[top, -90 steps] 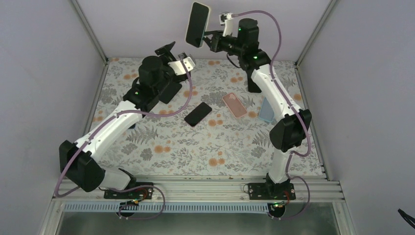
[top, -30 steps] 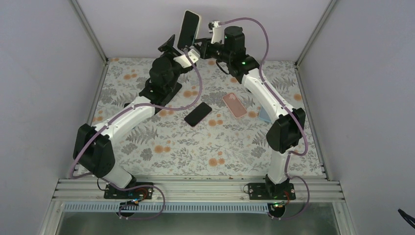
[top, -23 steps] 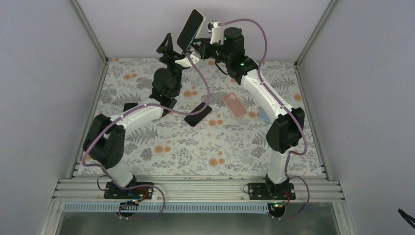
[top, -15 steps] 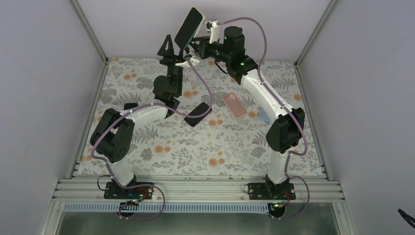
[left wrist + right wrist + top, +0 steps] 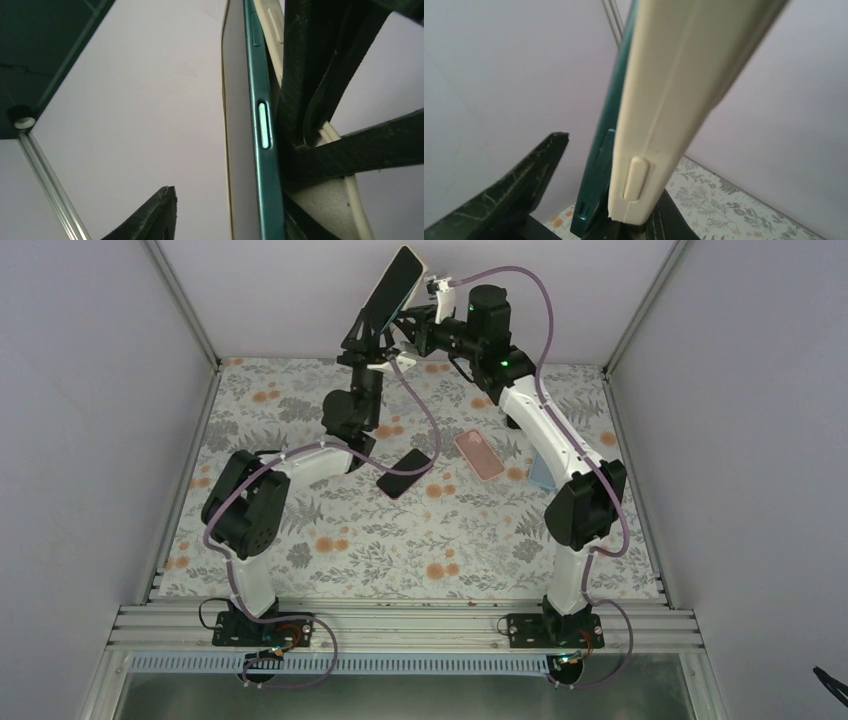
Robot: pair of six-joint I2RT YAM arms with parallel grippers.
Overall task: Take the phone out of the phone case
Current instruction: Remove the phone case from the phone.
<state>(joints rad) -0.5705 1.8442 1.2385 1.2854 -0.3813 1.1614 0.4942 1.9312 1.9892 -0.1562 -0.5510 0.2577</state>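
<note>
- While the right gripper (image 5: 408, 322) clamps it aloft by the back wall (image 5: 290, 295), the cream phone case (image 5: 664, 100) holds the teal-edged phone (image 5: 261, 150) only partly inside.
- Jaws of the left gripper (image 5: 362, 340) are part open and closing around the phone's lower end.

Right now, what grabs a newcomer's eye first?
The partly cased phone held high near the back wall by the right gripper, the left gripper closing around its lower end. In the right wrist view its teal edge runs beside the cream case. On the floral table lie a black phone and a pink case.
</note>
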